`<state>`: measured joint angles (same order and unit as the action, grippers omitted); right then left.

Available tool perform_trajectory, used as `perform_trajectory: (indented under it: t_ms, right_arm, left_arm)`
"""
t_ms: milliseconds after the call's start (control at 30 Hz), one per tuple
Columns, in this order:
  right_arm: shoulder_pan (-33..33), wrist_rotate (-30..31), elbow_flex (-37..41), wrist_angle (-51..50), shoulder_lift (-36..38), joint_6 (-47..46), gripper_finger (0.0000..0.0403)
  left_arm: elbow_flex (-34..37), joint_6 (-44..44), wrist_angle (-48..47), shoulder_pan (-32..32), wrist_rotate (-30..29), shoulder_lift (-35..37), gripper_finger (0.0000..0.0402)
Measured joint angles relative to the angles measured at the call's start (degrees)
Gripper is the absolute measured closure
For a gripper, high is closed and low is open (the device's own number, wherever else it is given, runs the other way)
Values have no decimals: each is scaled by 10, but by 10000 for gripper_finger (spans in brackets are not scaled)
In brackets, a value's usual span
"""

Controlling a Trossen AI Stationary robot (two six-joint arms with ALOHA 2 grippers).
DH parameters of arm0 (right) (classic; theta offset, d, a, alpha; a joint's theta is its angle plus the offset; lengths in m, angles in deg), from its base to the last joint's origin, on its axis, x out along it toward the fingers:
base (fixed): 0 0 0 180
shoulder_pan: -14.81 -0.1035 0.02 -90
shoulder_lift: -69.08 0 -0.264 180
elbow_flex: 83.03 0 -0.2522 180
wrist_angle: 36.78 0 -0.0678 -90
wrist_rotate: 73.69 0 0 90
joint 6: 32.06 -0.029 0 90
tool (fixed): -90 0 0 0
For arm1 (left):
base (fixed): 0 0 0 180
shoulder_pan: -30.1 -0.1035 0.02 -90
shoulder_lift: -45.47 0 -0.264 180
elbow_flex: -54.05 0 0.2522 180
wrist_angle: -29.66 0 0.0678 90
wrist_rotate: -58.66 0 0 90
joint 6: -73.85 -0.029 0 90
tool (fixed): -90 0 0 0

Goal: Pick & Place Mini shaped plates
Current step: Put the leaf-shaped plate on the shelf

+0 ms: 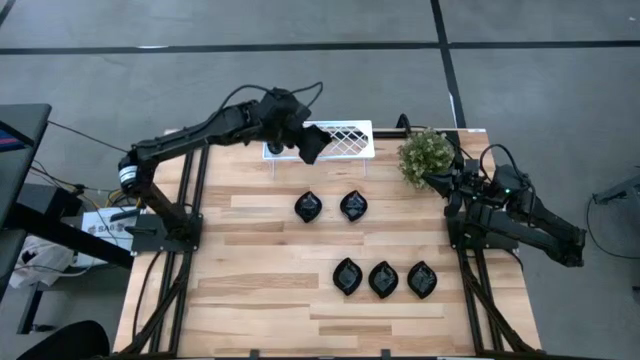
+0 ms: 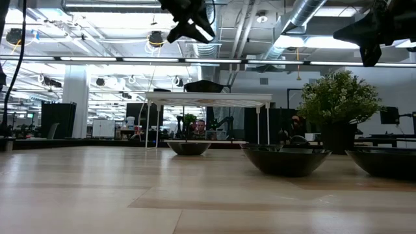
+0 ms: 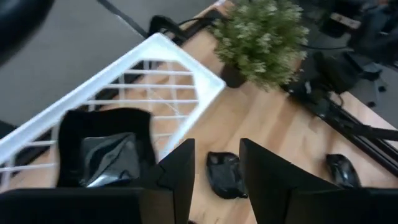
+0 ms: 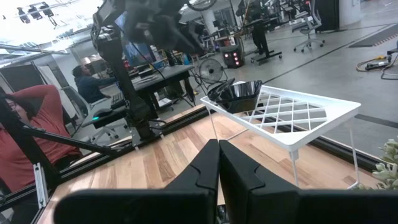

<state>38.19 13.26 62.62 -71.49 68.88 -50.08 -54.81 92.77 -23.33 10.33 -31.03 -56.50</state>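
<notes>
A square black plate (image 3: 106, 155) sits on the white lattice tray (image 3: 168, 56) near its middle. My left claw (image 1: 309, 146) hangs above it, fingers apart, empty. Five leaf plates (image 1: 382, 279) lie on open table (image 1: 260, 270). My right claw (image 1: 447, 186), closed, waits by the plant (image 1: 427, 153).

The floor (image 1: 300, 80) around the table is grey, with dark straight lines crossing it. Behind the table the room is a large open hall. The ceiling (image 2: 273, 26) has bare silver ducts and pipes, and long bright light strips (image 2: 117, 60) run across it. A white column (image 2: 75, 101) stands far on the left. Dark desks (image 4: 155, 78) and office chairs (image 4: 308, 28) stand further back, and a person in a red top (image 4: 25, 149) sits beside them.
</notes>
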Motion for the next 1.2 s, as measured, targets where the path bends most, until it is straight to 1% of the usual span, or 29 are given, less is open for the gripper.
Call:
perform_trajectory:
  t_ms: [100, 267, 433, 533, 600, 700, 800, 933, 1067, 1200]
  right_arm:
    - [0, 0, 0, 1, 0, 0, 397]
    - [0, 0, 0, 2, 0, 0, 397]
    - [0, -1, 0, 3, 0, 0, 397]
    - [-1, -1, 0, 4, 0, 0, 397]
    - [-1, -1, 0, 4, 0, 0, 397]
    - [-1, -1, 0, 4, 0, -2, 397]
    - [0, 0, 0, 5, 0, -41, 397]
    - [-1, -5, 0, 7, 0, -69, 397]
    - [-2, -29, 0, 32, -9, -70, 397]
    - [-5, -31, 0, 81, -32, -60, 397]
  left_arm:
    - [16, 10, 13, 22, -1, 3, 274]
    - [65, 60, 25, 61, -6, 15, 274]
    - [145, 127, 37, 101, -32, 31, 274]
    - [202, 162, 61, 123, -47, 55, 274]
    - [244, 174, 82, 134, -52, 77, 274]
    - [314, 176, 144, 144, -55, 123, 274]
    - [388, 176, 219, 146, -54, 175, 274]
    - [478, 175, 302, 137, -55, 245, 274]
    - [549, 174, 328, 120, -52, 311, 274]
    - [603, 182, 333, 104, -47, 365, 274]
